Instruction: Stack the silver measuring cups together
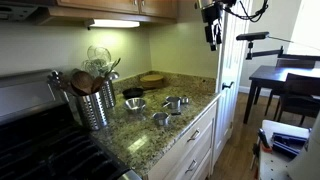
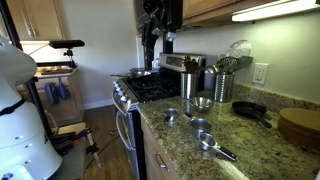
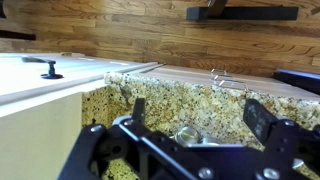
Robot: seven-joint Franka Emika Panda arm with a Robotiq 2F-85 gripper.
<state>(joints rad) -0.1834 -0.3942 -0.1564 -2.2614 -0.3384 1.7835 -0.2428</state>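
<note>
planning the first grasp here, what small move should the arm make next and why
Probably lower the gripper toward the silver measuring cups. It hangs high above the granite counter with its fingers spread and empty, while the cups lie apart on the counter, not yet stacked.

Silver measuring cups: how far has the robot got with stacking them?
Done: nothing yet; the silver measuring cups sit apart on the granite counter. In hand: nothing; in the wrist view the fingers are spread open and empty, above the counter. Left: every cup is yet to be picked up and stacked.
</note>
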